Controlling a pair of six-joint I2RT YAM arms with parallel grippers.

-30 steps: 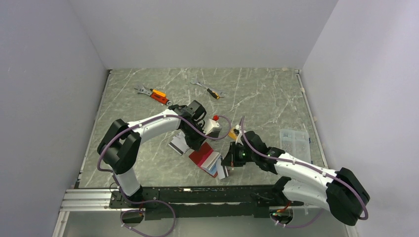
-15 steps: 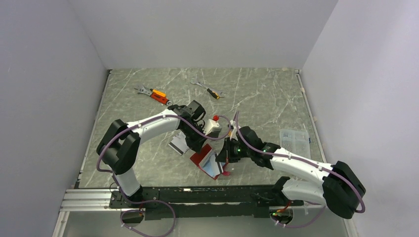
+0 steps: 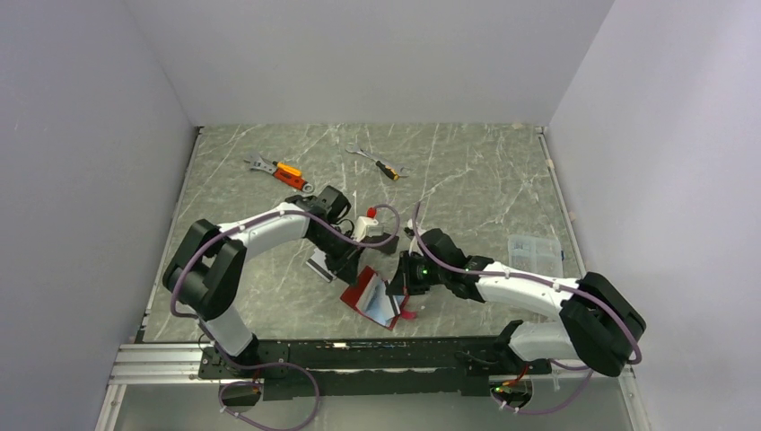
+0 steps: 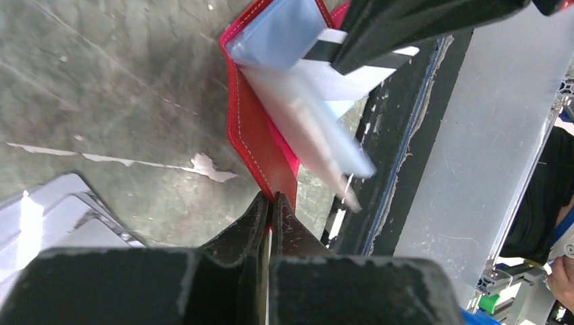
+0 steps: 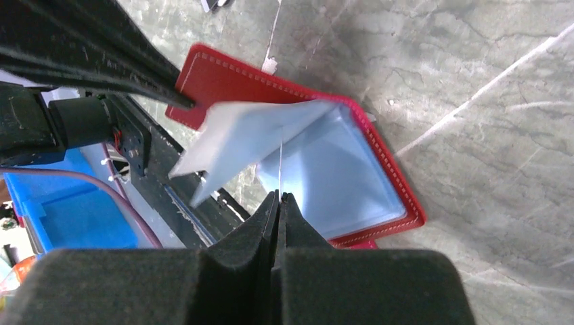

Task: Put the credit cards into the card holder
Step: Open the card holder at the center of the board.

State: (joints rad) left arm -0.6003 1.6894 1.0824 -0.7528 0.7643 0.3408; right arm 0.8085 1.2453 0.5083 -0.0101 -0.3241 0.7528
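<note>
the card holder [image 3: 370,296], red stitched leather-like with smooth pale blue pockets, lies splayed open, aslant, near the marbled table's [image 3: 467,171] near edge. the left gripper [image 4: 271,203] pinches its red cover; the right gripper [image 5: 279,198] clamps a thin striped credit card [image 4: 342,80] (edge-on in its own view) over the pockets.

Left arm [image 3: 269,226] and right arm [image 3: 529,292]: white shells, black joints and jaws, looping purple cables [image 3: 384,213]; a green dot [image 3: 412,268], perhaps a lamp, on the right.
</note>
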